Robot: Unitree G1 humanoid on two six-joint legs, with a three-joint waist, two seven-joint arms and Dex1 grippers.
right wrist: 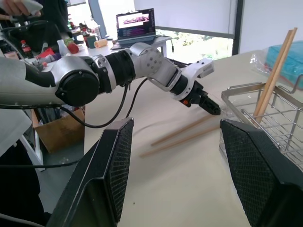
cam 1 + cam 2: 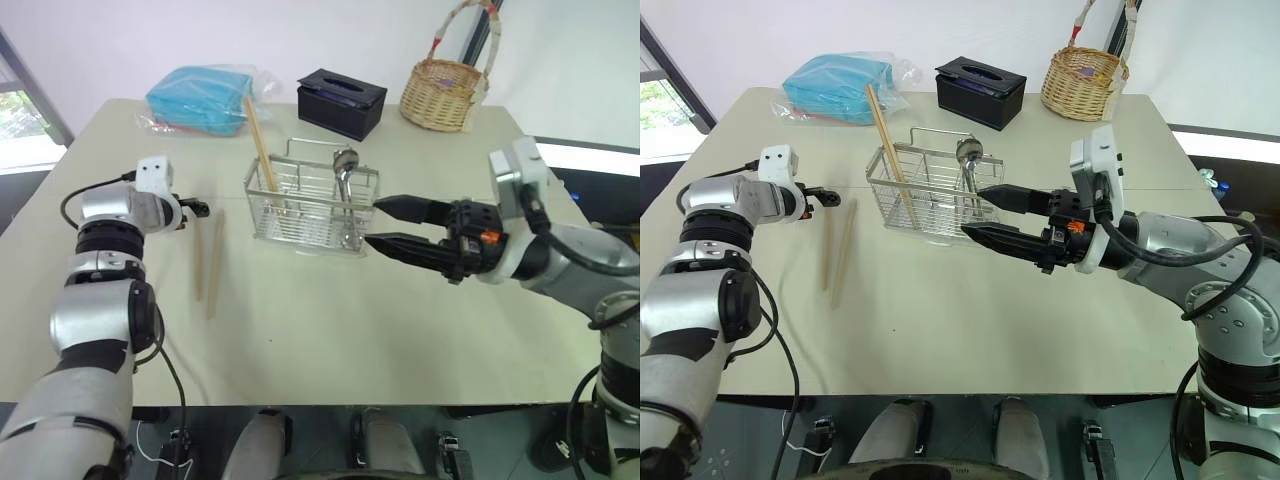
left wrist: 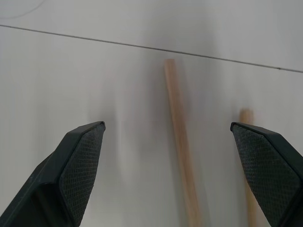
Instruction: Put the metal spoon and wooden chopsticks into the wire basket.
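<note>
I see the wire basket [image 2: 312, 205] standing near the middle of the pale surface [image 2: 330, 340], and it already holds things: the metal spoon [image 2: 345, 185] stands upright in its right part with the bowl up above the rim, and a pair of wooden chopsticks [image 2: 262, 148] leans in its left part, tips rising well above the wire toward the far side. Two more chopsticks [image 2: 207, 262] lie flat on the surface just left of the basket, side by side and nearly parallel. My left hand [image 2: 196, 209] hovers over their far ends with its fingers spread wide and nothing between them; from its wrist I look down at a slant on the two sticks, one lying between the open fingers [image 3: 80, 165] and the other partly hidden by the right finger. My right hand [image 2: 385, 224] hangs just right of the basket, pointing left toward it, fingers partly apart and empty. At the back of the surface sit a blue bundle in clear plastic [image 2: 200, 98], a black tissue box [image 2: 341, 102] and a woven wicker basket [image 2: 444, 90] with a tall looped handle; I cannot make out what is inside it. In the right wrist view the room behind shows a laptop [image 1: 136, 24] on a desk, bottles [image 1: 71, 46] and a window.
</note>
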